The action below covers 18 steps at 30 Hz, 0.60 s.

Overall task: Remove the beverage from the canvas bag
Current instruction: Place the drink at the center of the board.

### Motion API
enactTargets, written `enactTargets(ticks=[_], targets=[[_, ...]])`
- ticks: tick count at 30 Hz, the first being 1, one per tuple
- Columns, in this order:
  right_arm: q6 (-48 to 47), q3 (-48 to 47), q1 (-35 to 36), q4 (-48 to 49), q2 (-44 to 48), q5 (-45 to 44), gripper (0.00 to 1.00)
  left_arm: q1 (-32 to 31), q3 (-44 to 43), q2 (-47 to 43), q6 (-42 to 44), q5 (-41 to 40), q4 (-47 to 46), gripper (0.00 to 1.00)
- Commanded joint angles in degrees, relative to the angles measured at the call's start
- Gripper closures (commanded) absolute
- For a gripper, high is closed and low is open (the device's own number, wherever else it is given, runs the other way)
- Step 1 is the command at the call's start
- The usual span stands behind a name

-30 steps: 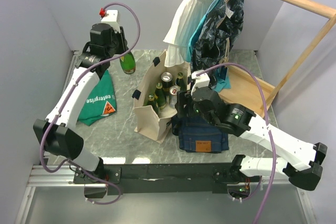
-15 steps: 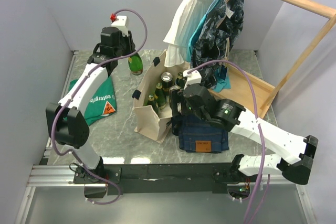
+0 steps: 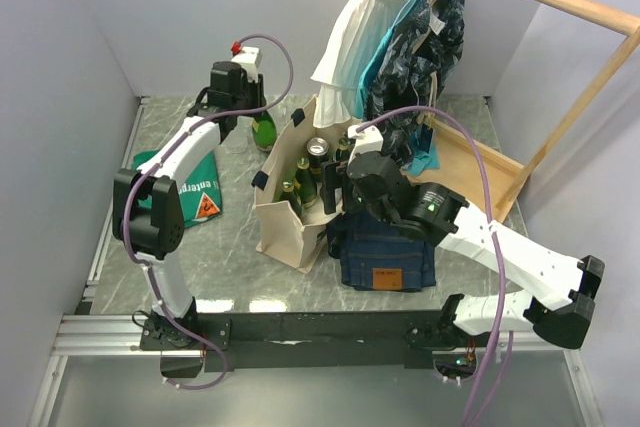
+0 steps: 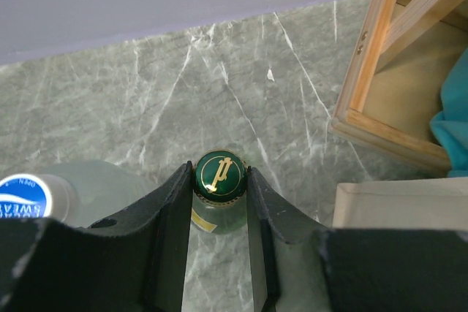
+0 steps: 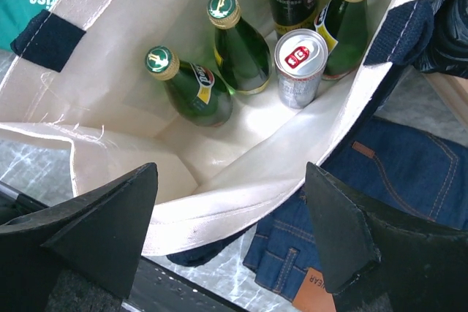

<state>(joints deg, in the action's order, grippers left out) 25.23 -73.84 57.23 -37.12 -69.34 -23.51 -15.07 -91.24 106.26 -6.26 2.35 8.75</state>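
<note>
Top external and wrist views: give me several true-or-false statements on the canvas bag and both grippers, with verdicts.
1. The left gripper is shut on a green glass bottle, outside the cream canvas bag. True.
2. The bag is empty. False: green bottles and metal cans stand inside.
3. The right gripper hangs open above the bag. True.
4. The folded blue jeans lie inside the bag. False: they lie beside it on the marble table.

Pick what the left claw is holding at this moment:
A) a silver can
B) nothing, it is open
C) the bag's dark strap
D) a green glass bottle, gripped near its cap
D: the left wrist view shows the left claw shut on either side of the green bottle, just under its gold-marked cap.
</note>
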Motion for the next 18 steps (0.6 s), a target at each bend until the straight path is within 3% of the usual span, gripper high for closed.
enactTargets(ticks=[1,18], targets=[[0.8,-2.0,0.2,0.1,-0.3,-1.3,0.12,0.4,-5.6,-2.1,2.5,1.3,-13.2,0.99],[1.0,-2.1,0.2,0.1,-0.9,-1.5,0.12,0.6,-7.7,1.6,2.7,-1.5,-12.9,0.99]])
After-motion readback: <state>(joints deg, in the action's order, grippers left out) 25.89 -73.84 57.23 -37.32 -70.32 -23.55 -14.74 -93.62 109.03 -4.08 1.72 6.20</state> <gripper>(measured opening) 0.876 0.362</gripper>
